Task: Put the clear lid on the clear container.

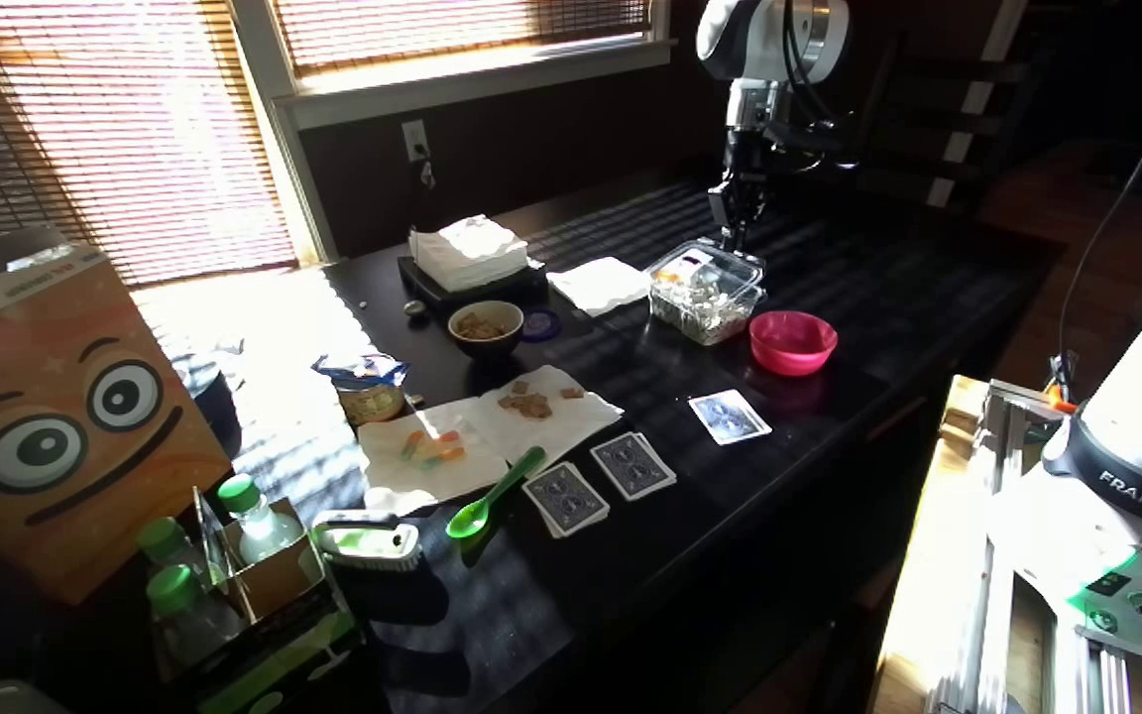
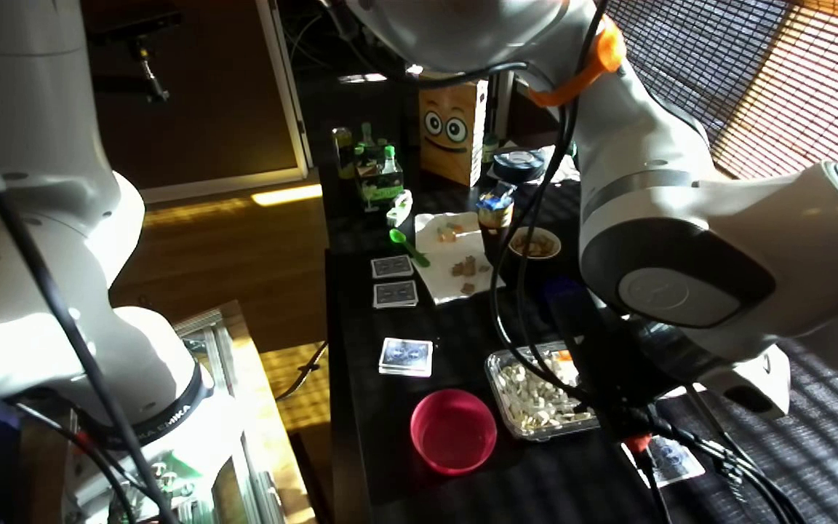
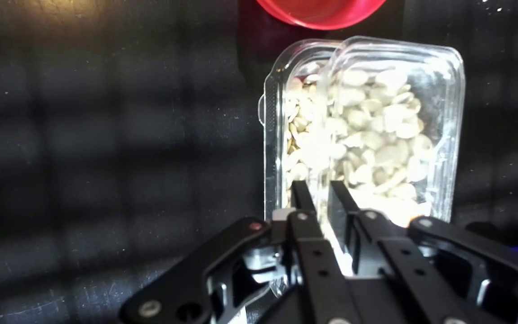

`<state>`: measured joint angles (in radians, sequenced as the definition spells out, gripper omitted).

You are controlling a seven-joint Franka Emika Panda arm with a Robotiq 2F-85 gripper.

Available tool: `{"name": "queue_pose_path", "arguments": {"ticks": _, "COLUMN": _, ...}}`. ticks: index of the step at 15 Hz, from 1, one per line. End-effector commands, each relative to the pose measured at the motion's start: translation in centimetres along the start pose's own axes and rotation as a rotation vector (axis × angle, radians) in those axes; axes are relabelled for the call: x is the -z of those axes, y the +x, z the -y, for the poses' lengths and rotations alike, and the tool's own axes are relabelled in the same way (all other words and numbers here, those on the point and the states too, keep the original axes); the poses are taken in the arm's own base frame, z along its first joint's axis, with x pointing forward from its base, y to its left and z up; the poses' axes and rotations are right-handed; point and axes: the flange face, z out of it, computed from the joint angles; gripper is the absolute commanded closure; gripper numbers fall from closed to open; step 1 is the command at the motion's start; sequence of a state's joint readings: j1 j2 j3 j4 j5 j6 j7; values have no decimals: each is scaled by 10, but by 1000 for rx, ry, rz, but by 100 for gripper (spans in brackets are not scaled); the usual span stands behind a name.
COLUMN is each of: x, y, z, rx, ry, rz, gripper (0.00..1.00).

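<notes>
"One nudge for the clear lid point(image 3: 396, 128)?"

"Perhaps: it overlaps the clear container point(image 3: 270, 153), leaving the container's tabbed side bare. I'd ease it that way, match corners, then press round the rim."

"And the fingers point(image 3: 303, 198)?"

"A narrow gap between them, over the container, gripping nothing; contact with the lid is unclear."

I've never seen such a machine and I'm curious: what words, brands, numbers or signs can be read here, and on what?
"FRANKA EMIKA": on the robot's base band.
Too small or blurred to read: print on the orange box, the bottle carton, and the label at the clear container.
</notes>
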<state>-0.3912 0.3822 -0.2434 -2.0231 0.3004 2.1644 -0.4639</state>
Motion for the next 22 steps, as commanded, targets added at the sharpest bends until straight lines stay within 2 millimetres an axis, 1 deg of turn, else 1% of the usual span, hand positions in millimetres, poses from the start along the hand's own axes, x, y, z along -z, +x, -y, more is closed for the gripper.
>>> {"name": "queue_pose_path", "arguments": {"ticks": 1, "x": -2, "y": 7, "z": 0, "rx": -18, "ry": -20, "rz": 12, "gripper": 50}}
{"name": "queue_pose_path", "arguments": {"ticks": 3, "x": -2, "y": 7, "z": 0, "rx": -24, "ry": -19, "rz": 12, "gripper": 38}}
{"name": "queue_pose_path", "arguments": {"ticks": 4, "x": -2, "y": 6, "z": 0, "rx": -26, "ry": -20, "rz": 11, "gripper": 30}}
{"name": "queue_pose_path", "arguments": {"ticks": 8, "x": 1, "y": 5, "z": 2, "rx": -39, "ry": -11, "rz": 5, "gripper": 3}}
{"name": "queue_pose_path", "arguments": {"ticks": 9, "x": 2, "y": 4, "z": 4, "rx": -47, "ry": -6, "rz": 5, "gripper": 1}}
{"name": "queue_pose_path", "arguments": {"ticks": 13, "x": 7, "y": -1, "z": 14, "rx": -76, "ry": -5, "rz": -20, "gripper": 0}}
{"name": "queue_pose_path", "arguments": {"ticks": 15, "x": 12, "y": -5, "z": 23, "rx": -78, "ry": -16, "rz": -67, "gripper": 0}}
{"name": "queue_pose_path", "arguments": {"ticks": 19, "x": 19, "y": -19, "z": 43, "rx": -85, "ry": -61, "rz": -171, "gripper": 0}}
{"name": "queue_pose_path", "arguments": {"ticks": 22, "x": 20, "y": -30, "z": 57, "rx": -78, "ry": -95, "rz": -245, "gripper": 0}}
